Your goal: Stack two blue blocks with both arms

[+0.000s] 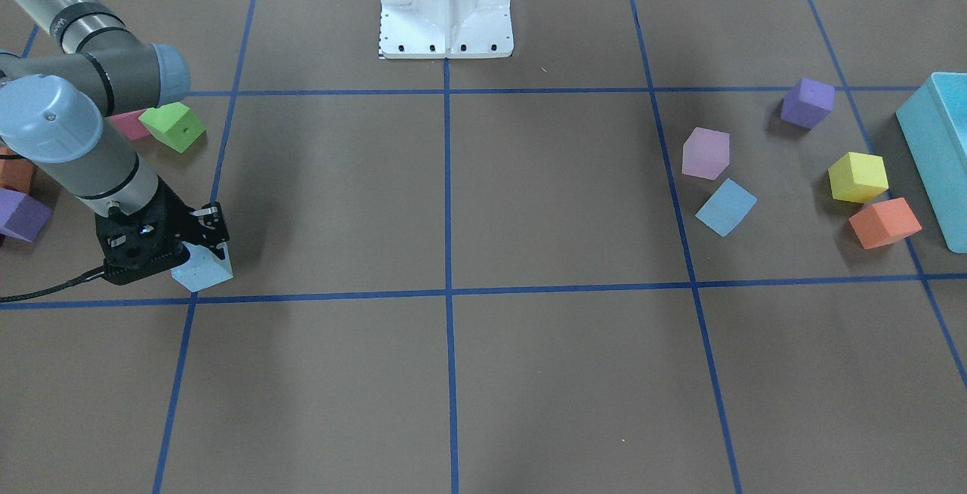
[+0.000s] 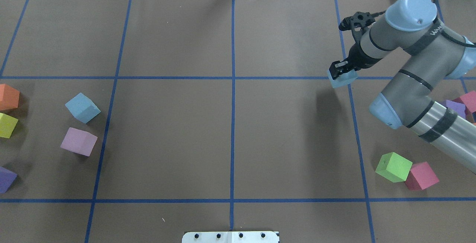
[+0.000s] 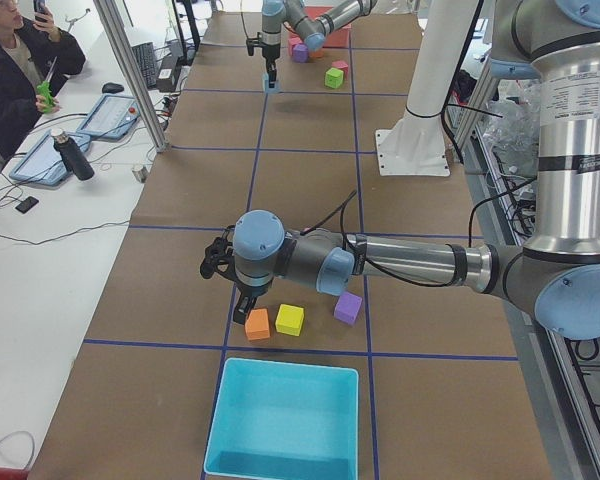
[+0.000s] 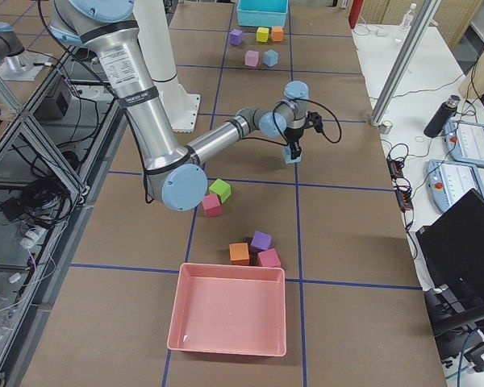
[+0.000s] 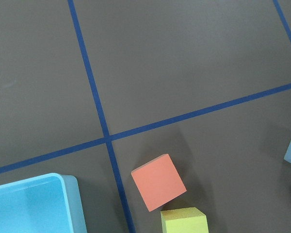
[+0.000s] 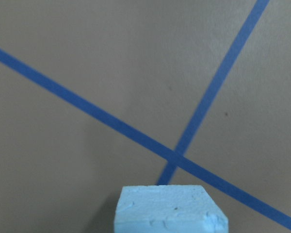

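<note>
Overhead exterior, right gripper (image 2: 342, 73) clamped on a blue block (image 2: 343, 81), block partly masked by fingers, second blue block (image 2: 82, 107) well apart, left gripper (image 3: 243, 303) out of view, grip cannot be told.

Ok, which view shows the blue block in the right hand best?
Exterior front-facing: the held blue block shows two clear faces below the right hand. Overhead, the hand covers part of it. The right wrist view shows parts of two faces, cropped. Both side views show it small.
</note>
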### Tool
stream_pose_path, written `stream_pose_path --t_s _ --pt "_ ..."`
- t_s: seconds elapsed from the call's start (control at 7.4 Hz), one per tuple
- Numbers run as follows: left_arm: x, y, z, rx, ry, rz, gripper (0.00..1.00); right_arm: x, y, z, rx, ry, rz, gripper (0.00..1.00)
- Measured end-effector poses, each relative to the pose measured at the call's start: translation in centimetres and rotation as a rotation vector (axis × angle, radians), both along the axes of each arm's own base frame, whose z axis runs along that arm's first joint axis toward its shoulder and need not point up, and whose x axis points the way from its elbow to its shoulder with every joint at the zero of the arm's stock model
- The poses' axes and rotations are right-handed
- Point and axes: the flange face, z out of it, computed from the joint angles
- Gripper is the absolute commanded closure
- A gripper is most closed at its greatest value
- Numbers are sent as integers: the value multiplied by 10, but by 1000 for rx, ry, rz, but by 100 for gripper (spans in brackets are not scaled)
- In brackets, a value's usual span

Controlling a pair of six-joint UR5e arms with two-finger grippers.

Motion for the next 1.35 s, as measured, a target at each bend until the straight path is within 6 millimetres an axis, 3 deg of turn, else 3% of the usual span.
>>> stream_pose_path --t_s 0.27,0.54,0.68,0.81,0.95,1.08,1.35 --pt "0 0 1 -2 0 0 2 -61 24 -83 -129 -12 58 100" --pt "0 1 3 -6 0 0 2 -136 65 -140 -174 -18 86 100" --pt "0 1 4 -8 0 0 2 -174 74 -160 -199 -6 89 96" --pt "0 1 4 -9 0 0 2 -206 81 -167 -221 17 81 81" --pt "0 1 5 -9 0 0 2 -227 91 -163 -229 41 66 74" --pt "0 1 5 -9 0 0 2 -241 102 -156 -228 62 51 58" --pt "0 1 5 -9 0 0 2 -255 116 -148 -215 81 31 36"
